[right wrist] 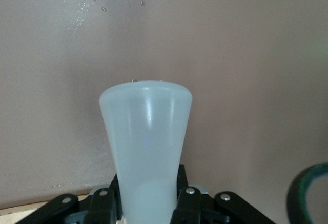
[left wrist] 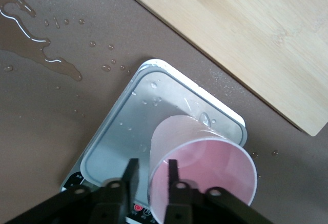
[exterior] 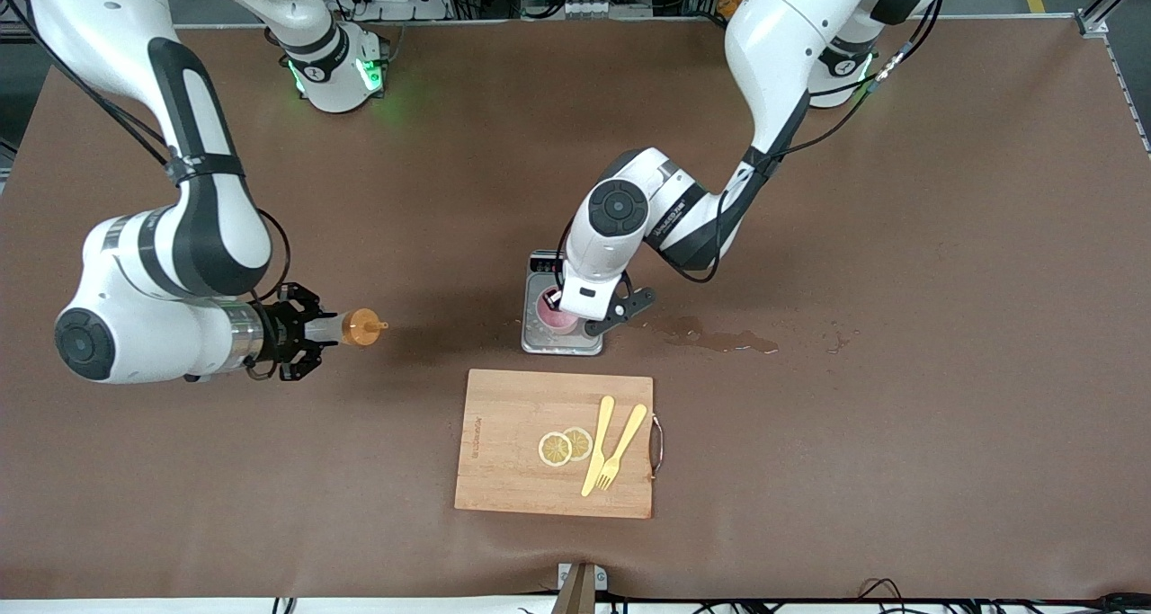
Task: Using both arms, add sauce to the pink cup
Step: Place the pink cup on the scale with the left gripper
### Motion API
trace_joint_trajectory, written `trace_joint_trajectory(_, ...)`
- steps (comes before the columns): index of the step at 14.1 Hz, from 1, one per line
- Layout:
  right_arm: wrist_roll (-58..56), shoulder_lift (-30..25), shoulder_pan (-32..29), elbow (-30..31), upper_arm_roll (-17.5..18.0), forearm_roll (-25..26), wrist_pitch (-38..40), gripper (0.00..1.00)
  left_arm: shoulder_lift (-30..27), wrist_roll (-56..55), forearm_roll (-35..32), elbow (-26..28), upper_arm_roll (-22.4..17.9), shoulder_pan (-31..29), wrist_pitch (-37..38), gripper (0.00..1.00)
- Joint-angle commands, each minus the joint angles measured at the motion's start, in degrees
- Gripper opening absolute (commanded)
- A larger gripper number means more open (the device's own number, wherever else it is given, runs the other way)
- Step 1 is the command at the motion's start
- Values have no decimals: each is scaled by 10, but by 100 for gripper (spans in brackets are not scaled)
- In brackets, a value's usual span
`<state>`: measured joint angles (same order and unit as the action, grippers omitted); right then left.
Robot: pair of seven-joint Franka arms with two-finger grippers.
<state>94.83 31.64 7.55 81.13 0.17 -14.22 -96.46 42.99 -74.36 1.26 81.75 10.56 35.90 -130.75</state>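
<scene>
At the right arm's end of the brown counter (exterior: pixel 899 236), the right claw (exterior: pixel 310 331) is clamped on the small translucent whitish squeeze bottle with the orange nozzle cap (exterior: pixel 358 327), holding it level above the bare counter with the nozzle aimed toward the middle. In the right wrist view the black fingers (right wrist: pixel 105 206) press either side of the bottle's narrow end.

At mid-counter stands the flat grey kitchen scale (exterior: pixel 550 340), and on its wet plate rests the small round light-pink plastic cup (left wrist: pixel 205 175). The left claw (left wrist: pixel 151 175) reaches down onto the cup, its fingers apart astride the rim, one inside and one outside the wall. A rectangular wooden cutting board (exterior: pixel 504 443) lies nearer the front camera than the scale, carrying two round lemon slices (exterior: pixel 565 446) and a pale yellow knife and fork (exterior: pixel 611 448). A spill of clear liquid (exterior: pixel 719 337) spreads beside the scale, toward the left arm's end.

The step in hand looks like bringing the sauce to the cup. Next, the bottle likely has to travel over the cup, tip nozzle-down and be squeezed.
</scene>
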Motion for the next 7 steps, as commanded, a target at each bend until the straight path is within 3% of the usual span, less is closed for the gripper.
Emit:
trace_joint_trajectory(1, 45, -14, 16, -9, -3, 30, 7, 39, 3, -18, -17, -15, -7, 7, -1, 100)
trace_joint_trajectory(7, 178, -9, 96, -15, -3, 95, 7, 39, -27, -16, -28, -14, -7, -7, 14, 100)
